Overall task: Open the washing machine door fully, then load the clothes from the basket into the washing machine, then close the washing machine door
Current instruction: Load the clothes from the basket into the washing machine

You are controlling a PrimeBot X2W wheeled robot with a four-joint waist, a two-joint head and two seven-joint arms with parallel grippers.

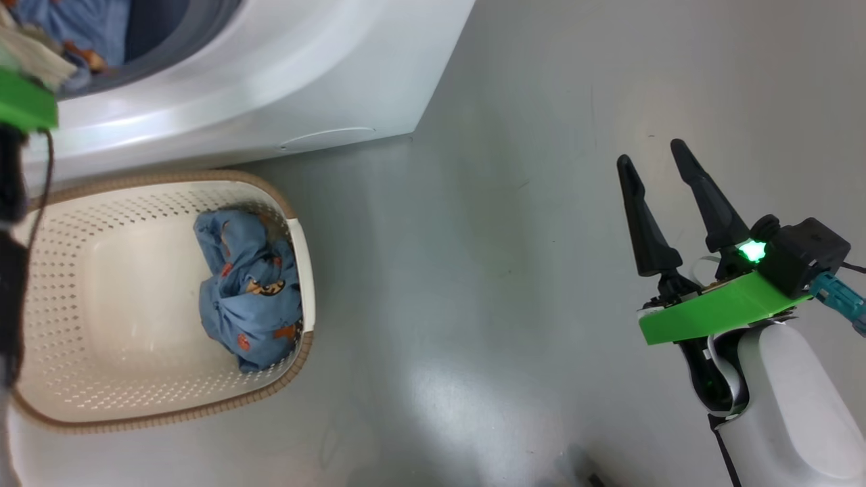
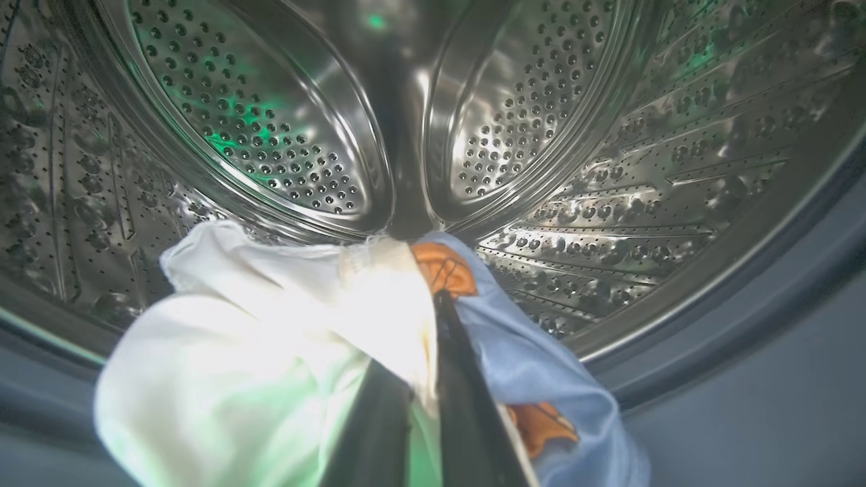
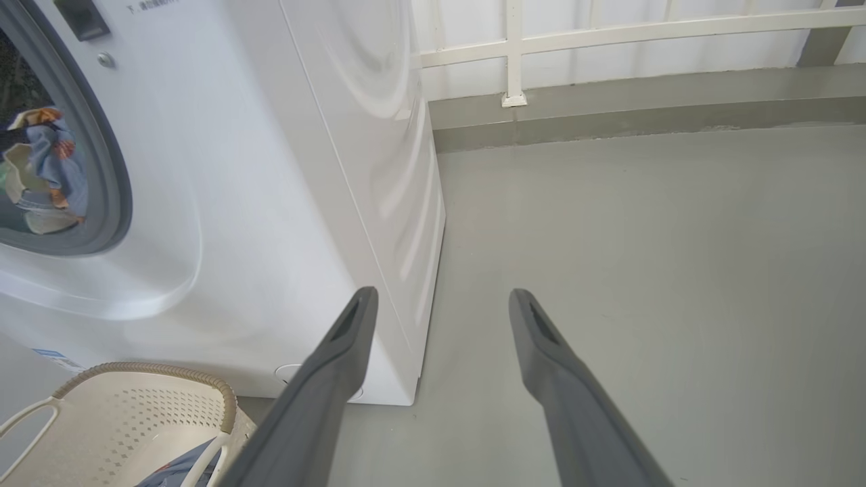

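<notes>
In the left wrist view my left gripper (image 2: 433, 318) is shut on the clothes: a white cloth (image 2: 257, 345) and a light blue printed piece (image 2: 541, 365), held at the mouth of the washing machine's steel drum (image 2: 609, 135). The same bundle shows in the opening (image 3: 54, 155) of the washing machine (image 3: 270, 169). Another blue printed garment (image 1: 247, 291) lies at the right end of the basket (image 1: 169, 177), on the floor before the washing machine (image 1: 270, 74). My right gripper (image 1: 649, 151) is open and holds nothing, well right of the basket. The washing machine door is out of view.
Bare grey floor (image 1: 507, 270) stretches between the basket and my right arm. A white railing (image 3: 514, 47) and a low grey kerb run along the back, right of the machine. The grey rubber seal (image 2: 778, 318) rings the drum mouth.
</notes>
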